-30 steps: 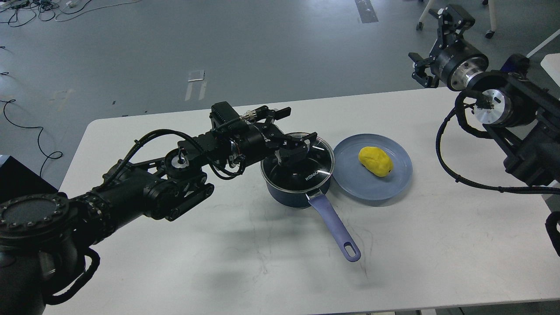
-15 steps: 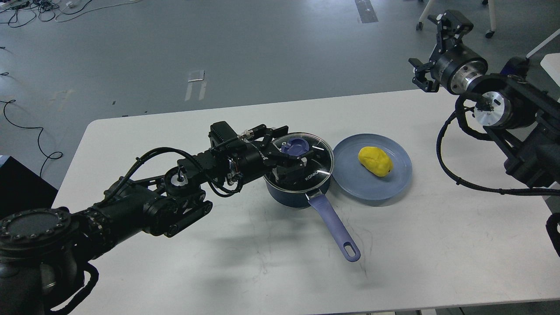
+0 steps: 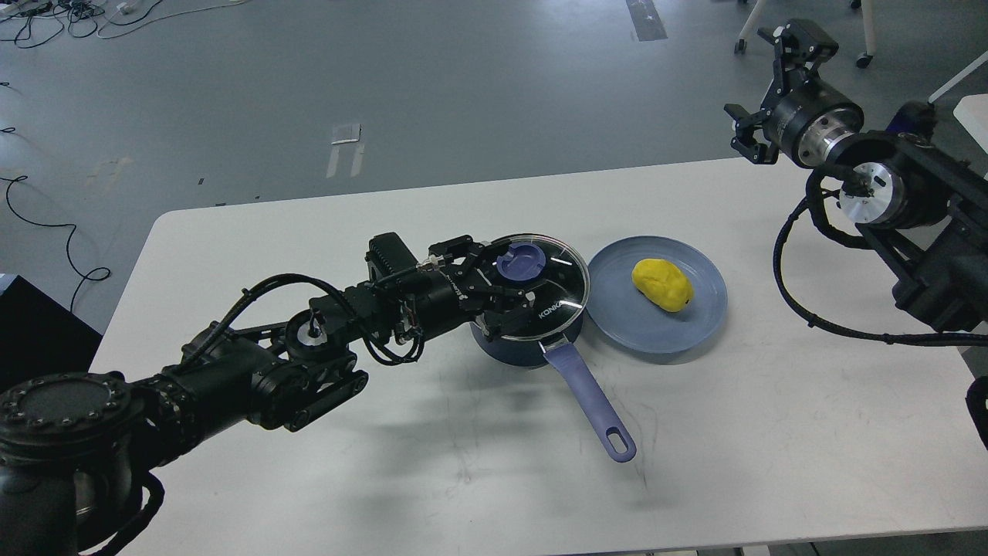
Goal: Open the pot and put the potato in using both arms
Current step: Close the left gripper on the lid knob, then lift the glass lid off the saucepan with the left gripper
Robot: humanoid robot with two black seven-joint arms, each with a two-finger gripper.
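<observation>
While lid (image 3: pixel 532 287) (glass) covers pot (image 3: pixel 515 345), left gripper (image 3: pixel 502 284) straddles knob (image 3: pixel 519 261).

Lidded pot (image 3: pixel 532 324), left gripper (image 3: pixel 505 282) at lid knob (image 3: pixel 521 261), potato (image 3: pixel 661 285) on plate (image 3: pixel 617 324)

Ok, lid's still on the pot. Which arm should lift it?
Left. Its claw is open right beside the lid knob, while the right claw hangs high, beyond the table's far edge, far from the pot.
</observation>
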